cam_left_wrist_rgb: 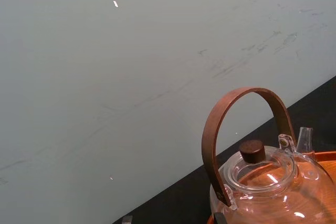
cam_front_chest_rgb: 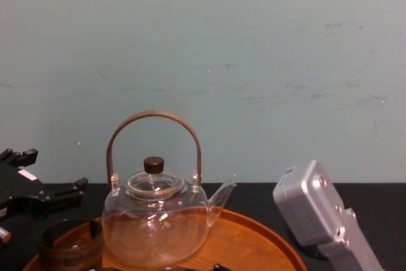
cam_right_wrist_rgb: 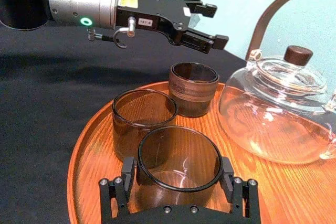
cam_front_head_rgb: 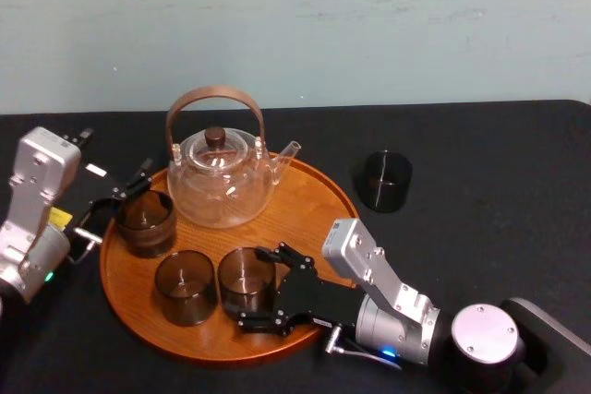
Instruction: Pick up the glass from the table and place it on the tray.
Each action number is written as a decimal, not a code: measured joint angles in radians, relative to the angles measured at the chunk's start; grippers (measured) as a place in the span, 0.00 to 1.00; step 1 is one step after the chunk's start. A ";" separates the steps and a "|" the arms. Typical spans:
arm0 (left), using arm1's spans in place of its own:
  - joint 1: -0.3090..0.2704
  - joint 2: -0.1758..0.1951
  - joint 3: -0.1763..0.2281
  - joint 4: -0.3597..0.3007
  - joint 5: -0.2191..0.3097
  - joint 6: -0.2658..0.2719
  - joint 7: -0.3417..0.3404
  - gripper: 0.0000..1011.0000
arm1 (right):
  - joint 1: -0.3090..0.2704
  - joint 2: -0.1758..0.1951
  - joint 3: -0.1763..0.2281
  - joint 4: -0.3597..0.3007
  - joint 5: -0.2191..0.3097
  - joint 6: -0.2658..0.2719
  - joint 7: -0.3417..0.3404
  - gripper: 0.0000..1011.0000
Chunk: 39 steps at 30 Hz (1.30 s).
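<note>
The round wooden tray [cam_front_head_rgb: 319, 200] carries a glass teapot [cam_front_head_rgb: 222, 180] and three dark glasses. My right gripper [cam_front_head_rgb: 249, 285] reaches in from the right and is open around the front right glass [cam_right_wrist_rgb: 178, 166], which stands on the tray; its fingers [cam_right_wrist_rgb: 126, 174] flank the glass's sides. Beside it stands a second glass [cam_front_head_rgb: 185, 286]. My left gripper [cam_right_wrist_rgb: 202, 24] hovers open just above and behind the third glass [cam_front_head_rgb: 145, 221] at the tray's left edge, touching nothing. Another dark glass [cam_front_head_rgb: 383, 180] stands on the table right of the tray.
The black table [cam_front_head_rgb: 499, 191] runs back to a pale wall. The teapot's tall brown handle [cam_front_chest_rgb: 152, 118] rises at the tray's rear, close to the left gripper [cam_front_chest_rgb: 54, 172]. The right arm's wrist [cam_front_chest_rgb: 317, 214] lies over the table right of the tray.
</note>
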State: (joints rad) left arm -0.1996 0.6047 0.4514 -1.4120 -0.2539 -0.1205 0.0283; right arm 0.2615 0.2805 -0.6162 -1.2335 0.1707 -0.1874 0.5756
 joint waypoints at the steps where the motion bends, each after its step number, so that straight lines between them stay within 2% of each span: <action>1: 0.000 0.000 0.000 0.000 0.000 0.000 0.000 0.99 | 0.000 0.000 0.000 0.000 0.001 -0.001 0.002 0.99; 10: 0.000 0.000 0.000 0.000 0.000 0.000 0.000 0.99 | -0.022 0.025 0.008 -0.048 0.009 0.010 0.003 0.99; 19: 0.000 0.000 0.000 0.000 0.000 0.000 0.000 0.99 | -0.084 0.076 0.022 -0.138 0.007 0.059 -0.024 0.99; 28: 0.000 0.000 0.000 0.000 0.000 0.000 0.000 0.99 | -0.134 0.107 0.047 -0.193 0.007 0.071 -0.050 0.99; 39: 0.000 0.000 0.000 0.000 0.000 0.000 0.000 0.99 | -0.210 0.148 0.151 -0.261 -0.003 0.085 -0.152 0.99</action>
State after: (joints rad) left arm -0.1995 0.6047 0.4514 -1.4120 -0.2539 -0.1205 0.0282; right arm 0.0516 0.4285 -0.4649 -1.4947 0.1673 -0.1028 0.4232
